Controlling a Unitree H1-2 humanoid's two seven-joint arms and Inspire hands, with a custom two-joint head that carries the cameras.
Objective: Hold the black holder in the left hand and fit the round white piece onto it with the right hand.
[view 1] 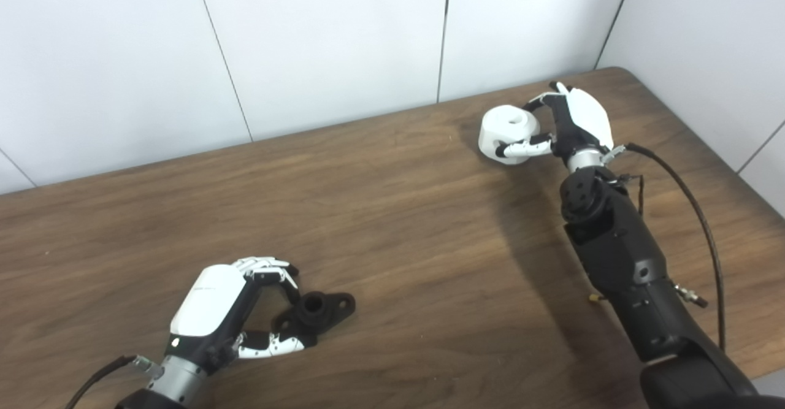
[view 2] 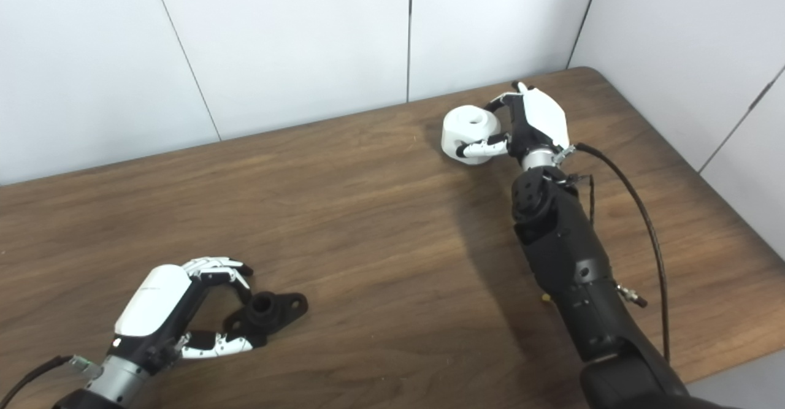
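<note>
The black holder (view 1: 319,312) lies on the wooden table (view 1: 392,225) at the front left, a short tube with flat lobes. My left hand (view 1: 236,308) is curled around its left end, fingers (view 1: 270,268) over the top and thumb (view 1: 270,346) against its near lobe. The round white piece (view 1: 508,132), with a hole in its top, is at the back right. My right hand (view 1: 567,121) grips it, fingers behind it and thumb (view 1: 522,149) along its front. I cannot tell whether it rests on the table. The two parts are far apart.
White wall panels (view 1: 337,41) stand behind the table and at its right. The table's right edge (view 1: 723,170) runs close to my right arm (view 1: 619,256), with a black cable (view 1: 705,225) looping beside it.
</note>
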